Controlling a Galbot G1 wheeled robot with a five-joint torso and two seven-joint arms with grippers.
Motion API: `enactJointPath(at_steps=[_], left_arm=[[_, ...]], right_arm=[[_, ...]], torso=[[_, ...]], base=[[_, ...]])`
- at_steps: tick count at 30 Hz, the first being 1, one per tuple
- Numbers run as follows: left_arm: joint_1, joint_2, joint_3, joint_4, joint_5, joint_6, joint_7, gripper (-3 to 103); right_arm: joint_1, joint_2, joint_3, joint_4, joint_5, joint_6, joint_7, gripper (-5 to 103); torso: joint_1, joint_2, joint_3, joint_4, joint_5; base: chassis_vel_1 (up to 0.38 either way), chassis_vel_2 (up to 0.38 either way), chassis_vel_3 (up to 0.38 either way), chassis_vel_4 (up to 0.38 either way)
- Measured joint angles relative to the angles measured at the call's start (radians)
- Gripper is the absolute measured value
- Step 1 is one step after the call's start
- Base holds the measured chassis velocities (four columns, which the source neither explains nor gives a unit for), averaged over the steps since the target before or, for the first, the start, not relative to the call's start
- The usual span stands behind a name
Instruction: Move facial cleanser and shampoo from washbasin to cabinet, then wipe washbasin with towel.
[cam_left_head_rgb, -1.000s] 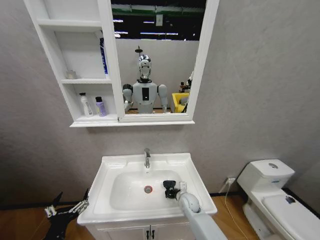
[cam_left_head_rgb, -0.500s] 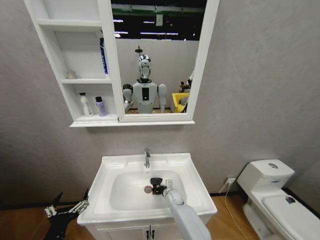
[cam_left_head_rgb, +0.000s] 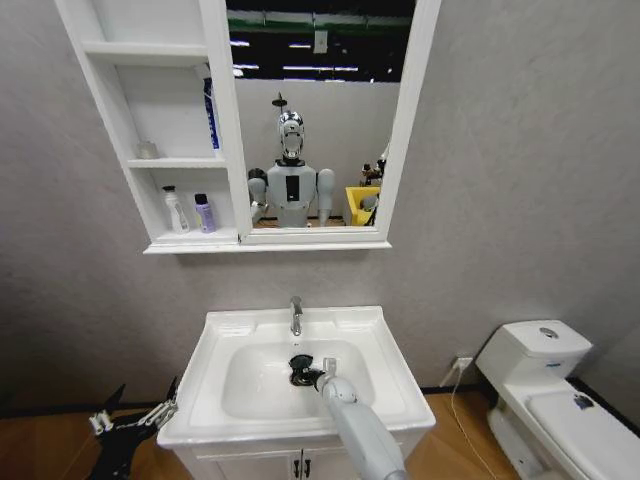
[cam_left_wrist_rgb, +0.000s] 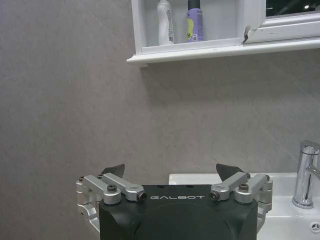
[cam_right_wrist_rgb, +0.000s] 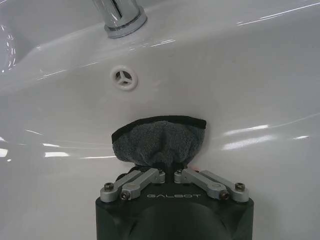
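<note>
The white washbasin (cam_left_head_rgb: 228, 327) sits below the mirror, and its chrome faucet (cam_left_head_rgb: 295, 315) stands at the back rim. My right gripper (cam_left_head_rgb: 302, 371) is down in the bowl over the drain, shut on the dark grey towel (cam_right_wrist_rgb: 160, 141). The towel is pressed against the glossy basin wall (cam_right_wrist_rgb: 250, 75), just under the overflow hole (cam_right_wrist_rgb: 123, 78). The cabinet (cam_left_head_rgb: 118, 120) hangs at the upper left. A white bottle (cam_left_head_rgb: 176, 210) and a purple bottle (cam_left_head_rgb: 203, 213) stand in its lowest compartment. My left gripper (cam_left_head_rgb: 130, 415) hangs open, low beside the basin's left edge.
A blue tube (cam_left_head_rgb: 210, 112) leans in the cabinet's middle compartment. A white toilet (cam_left_head_rgb: 550, 400) stands at the lower right. The mirror (cam_left_head_rgb: 315, 110) reflects the robot. The left wrist view has the open left gripper (cam_left_wrist_rgb: 172, 172) and the faucet (cam_left_wrist_rgb: 307, 175) against the grey wall.
My right gripper has dragged the towel from the bowl's right side leftward and back, to over the drain near the faucet. The left arm has stayed still.
</note>
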Motion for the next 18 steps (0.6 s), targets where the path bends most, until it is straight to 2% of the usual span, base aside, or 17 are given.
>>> enactJointPath(at_steps=[3,13,18], left_arm=[[0.000,0.000,0.000,0.000,0.000,0.000,0.000,100],[0.000,0.000,0.000,0.000,0.000,0.000,0.000,100],[0.000,0.000,0.000,0.000,0.000,0.000,0.000,100]], right_arm=[[-0.038,-0.003,-0.015,0.072,0.017,-0.019,0.038,3],[-0.128,-0.095,-0.006,0.249,0.055,-0.077,0.130,3],[-0.131,-0.094,-0.008,0.255,0.055,-0.080,0.133,3]], torso=[[0.000,0.000,0.000,-0.0002,0.0001],[0.000,0.000,0.000,-0.0003,0.0002],[0.000,0.000,0.000,-0.0003,0.0001]], base=[[0.000,0.000,0.000,0.000],[0.000,0.000,0.000,0.000],[0.000,0.000,0.000,0.000]])
